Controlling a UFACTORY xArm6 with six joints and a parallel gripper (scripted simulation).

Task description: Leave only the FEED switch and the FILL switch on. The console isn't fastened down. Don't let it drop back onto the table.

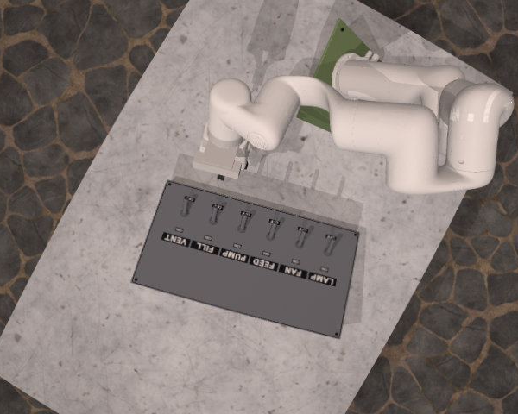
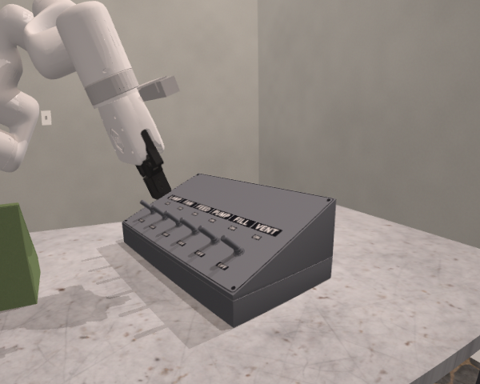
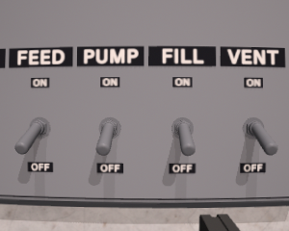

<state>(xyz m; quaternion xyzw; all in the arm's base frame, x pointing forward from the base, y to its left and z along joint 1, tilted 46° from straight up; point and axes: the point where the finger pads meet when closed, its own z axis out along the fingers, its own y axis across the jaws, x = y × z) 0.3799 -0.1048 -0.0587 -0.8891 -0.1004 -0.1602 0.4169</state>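
The grey sloped console (image 1: 250,298) (image 2: 298,235) (image 3: 144,19) stands on the table with six toggle switches in a row. In the wrist view the FEED lever (image 3: 31,136) (image 1: 272,228), the PUMP lever (image 3: 107,137) (image 1: 243,221), the FILL lever (image 3: 184,137) (image 1: 214,212) and the VENT lever (image 3: 261,137) (image 1: 186,205) all tilt toward OFF. The FAN lever (image 1: 301,236) and LAMP lever (image 1: 330,244) lean the same way in the overhead view. My gripper (image 1: 220,177) (image 2: 159,192) (image 3: 219,222) is shut and empty. It hangs just off the console's low edge, between FILL and VENT, touching no lever.
A green wedge-shaped block (image 1: 339,44) (image 2: 4,256) stands at the arm's base behind the console. The stone table (image 1: 116,348) (image 2: 356,310) ends close to the console's LAMP end in the overhead view. My arm reaches over the table behind the switches.
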